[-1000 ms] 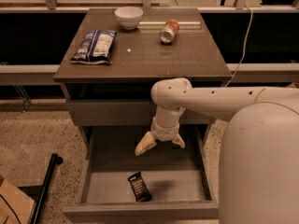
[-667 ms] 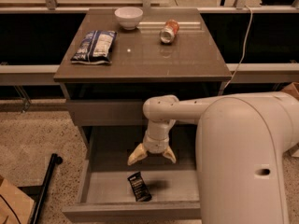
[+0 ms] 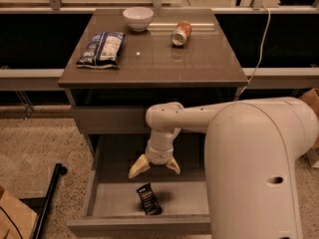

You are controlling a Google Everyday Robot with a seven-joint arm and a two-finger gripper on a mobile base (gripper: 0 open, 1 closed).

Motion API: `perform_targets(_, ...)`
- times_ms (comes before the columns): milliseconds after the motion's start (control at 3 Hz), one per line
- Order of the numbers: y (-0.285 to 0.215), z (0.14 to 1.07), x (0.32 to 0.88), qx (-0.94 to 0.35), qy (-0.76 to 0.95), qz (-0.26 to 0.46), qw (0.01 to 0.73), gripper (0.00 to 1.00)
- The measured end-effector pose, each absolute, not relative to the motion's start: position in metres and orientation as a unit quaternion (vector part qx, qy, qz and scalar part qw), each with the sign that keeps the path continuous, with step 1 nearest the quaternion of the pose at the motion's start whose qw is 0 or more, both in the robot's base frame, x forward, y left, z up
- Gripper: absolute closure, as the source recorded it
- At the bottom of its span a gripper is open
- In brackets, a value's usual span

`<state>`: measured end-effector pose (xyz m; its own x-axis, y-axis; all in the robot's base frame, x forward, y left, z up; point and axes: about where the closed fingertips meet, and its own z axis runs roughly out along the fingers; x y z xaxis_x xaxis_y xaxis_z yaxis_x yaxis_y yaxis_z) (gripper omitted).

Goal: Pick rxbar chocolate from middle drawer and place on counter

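The rxbar chocolate (image 3: 149, 198), a slim black wrapped bar, lies flat on the pale floor of the open middle drawer (image 3: 114, 200), near its front edge. My gripper (image 3: 155, 168) hangs over the drawer, pointing down, a short way above and behind the bar. Its two pale fingers are spread apart and hold nothing. The counter (image 3: 199, 59) is the glossy grey-brown cabinet top above the drawer.
On the counter stand a blue-and-white snack bag (image 3: 101, 49) at the left, a white bowl (image 3: 138, 18) at the back and an orange can (image 3: 181, 33) on its side. My large white arm (image 3: 254, 168) fills the right foreground. A black pole (image 3: 50, 198) leans on the floor at left.
The gripper has moved left and down into the drawer, closer to the bar. The bar has not moved.
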<state>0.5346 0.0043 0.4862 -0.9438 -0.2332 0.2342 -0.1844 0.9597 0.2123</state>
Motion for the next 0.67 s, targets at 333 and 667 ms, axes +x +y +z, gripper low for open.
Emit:
perform_targets(333, 0.030, 0.466, 0.521, 0.109, -0.976, -0.107, 0.156, 0.00)
perform_targets(667, 0.049, 0.446, 0.508, 0.104, -0.972, -0.106, 0.180, 0.00)
